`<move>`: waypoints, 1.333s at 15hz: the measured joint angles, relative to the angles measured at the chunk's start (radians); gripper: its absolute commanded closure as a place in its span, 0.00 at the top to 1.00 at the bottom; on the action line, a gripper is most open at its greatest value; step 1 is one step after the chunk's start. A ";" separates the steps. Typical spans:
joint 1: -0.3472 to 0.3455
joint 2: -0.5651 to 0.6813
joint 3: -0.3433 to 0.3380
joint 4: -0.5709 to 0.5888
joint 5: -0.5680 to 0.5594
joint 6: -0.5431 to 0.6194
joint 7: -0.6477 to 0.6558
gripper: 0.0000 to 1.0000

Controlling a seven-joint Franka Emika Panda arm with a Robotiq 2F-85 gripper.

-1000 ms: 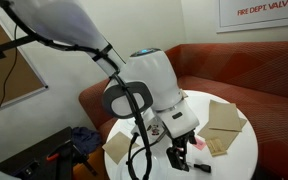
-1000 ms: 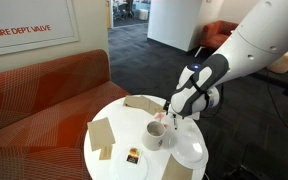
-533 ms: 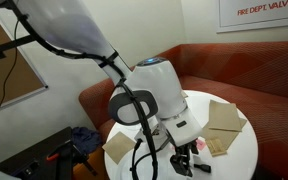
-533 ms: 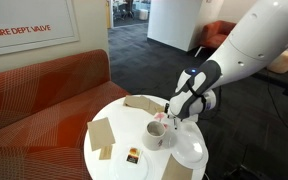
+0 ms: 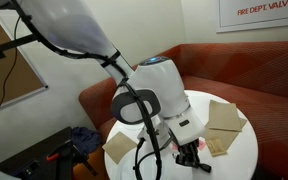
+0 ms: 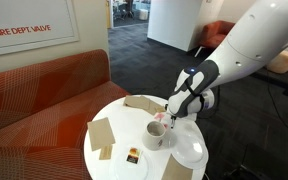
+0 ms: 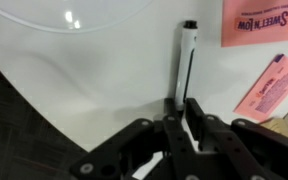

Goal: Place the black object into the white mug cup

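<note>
The object, a slim white pen with a black cap, lies flat on the white table and points away from the camera in the wrist view. My gripper is down at the table, and its jaws are closing around the pen's near end. In both exterior views the gripper hangs low over the table's edge. The white mug cup stands upright just beside the gripper. The pen's black cap can be made out at the gripper in one exterior view.
Two pink packets lie right of the pen. A white plate sits near the mug, its rim curving past the pen's far end. Brown napkins lie on the table, and a red sofa wraps behind it.
The gripper has dropped slightly toward the table and its jaws are closing from wide open onto the pen. The mug and the packets have not moved.
</note>
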 measured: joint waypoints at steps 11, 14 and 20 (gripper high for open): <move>0.023 -0.140 -0.002 -0.057 -0.003 0.000 -0.143 0.03; 0.048 -0.246 -0.015 -0.119 -0.020 0.000 -0.192 0.03; 0.115 -0.464 -0.056 -0.256 -0.167 0.000 -0.237 0.03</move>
